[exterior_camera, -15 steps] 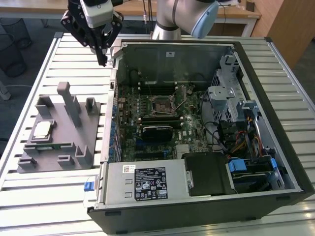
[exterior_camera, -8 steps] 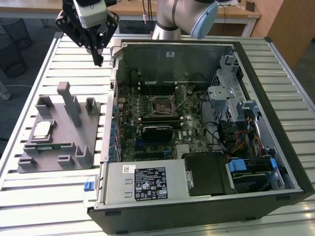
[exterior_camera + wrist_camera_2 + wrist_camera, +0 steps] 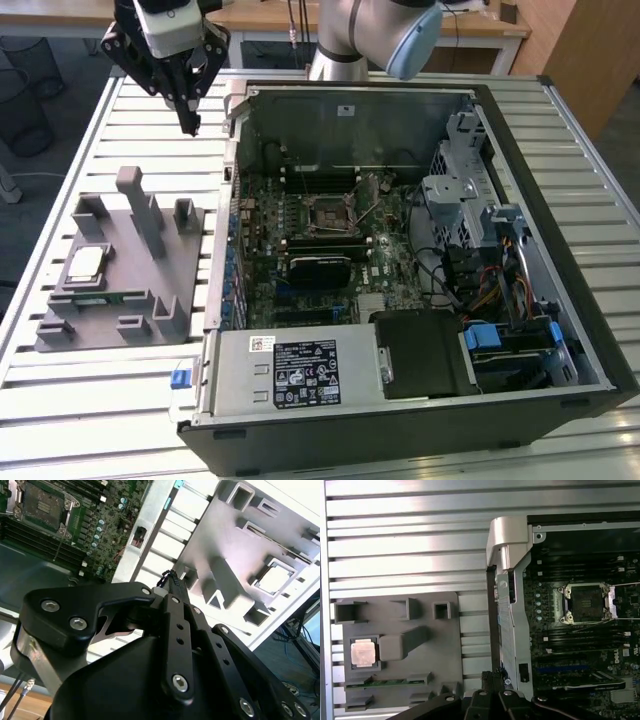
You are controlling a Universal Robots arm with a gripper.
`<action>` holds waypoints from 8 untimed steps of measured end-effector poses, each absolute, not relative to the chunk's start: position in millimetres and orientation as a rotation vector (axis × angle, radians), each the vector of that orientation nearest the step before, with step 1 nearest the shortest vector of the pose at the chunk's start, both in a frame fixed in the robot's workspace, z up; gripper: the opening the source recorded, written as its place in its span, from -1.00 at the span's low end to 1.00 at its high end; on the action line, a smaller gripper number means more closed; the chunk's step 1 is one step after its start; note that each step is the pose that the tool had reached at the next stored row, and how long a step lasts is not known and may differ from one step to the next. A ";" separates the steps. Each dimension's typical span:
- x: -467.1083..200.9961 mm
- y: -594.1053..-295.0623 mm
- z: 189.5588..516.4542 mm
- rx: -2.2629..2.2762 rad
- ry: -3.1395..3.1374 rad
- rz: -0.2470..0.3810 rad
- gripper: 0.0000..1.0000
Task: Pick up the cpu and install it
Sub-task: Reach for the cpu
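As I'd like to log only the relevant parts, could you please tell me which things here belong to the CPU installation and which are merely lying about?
Belongs to the job:
cpu, sitting in the grey holder
processor socket on the motherboard
gripper

Just lying about:
green memory stick, also in the holder
labelled power supply
drive cage

The cpu [image 3: 273,579] lies in the grey holder [image 3: 212,532]
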State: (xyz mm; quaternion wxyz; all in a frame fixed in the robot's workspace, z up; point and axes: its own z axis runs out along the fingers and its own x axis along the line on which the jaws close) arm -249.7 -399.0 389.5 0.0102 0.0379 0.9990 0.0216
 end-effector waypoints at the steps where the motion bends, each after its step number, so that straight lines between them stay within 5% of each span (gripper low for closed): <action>1: -251.1 -399.0 389.5 0.118 3.118 0.068 -0.79; 8: -260.7 -398.9 389.2 0.118 3.119 0.067 -0.79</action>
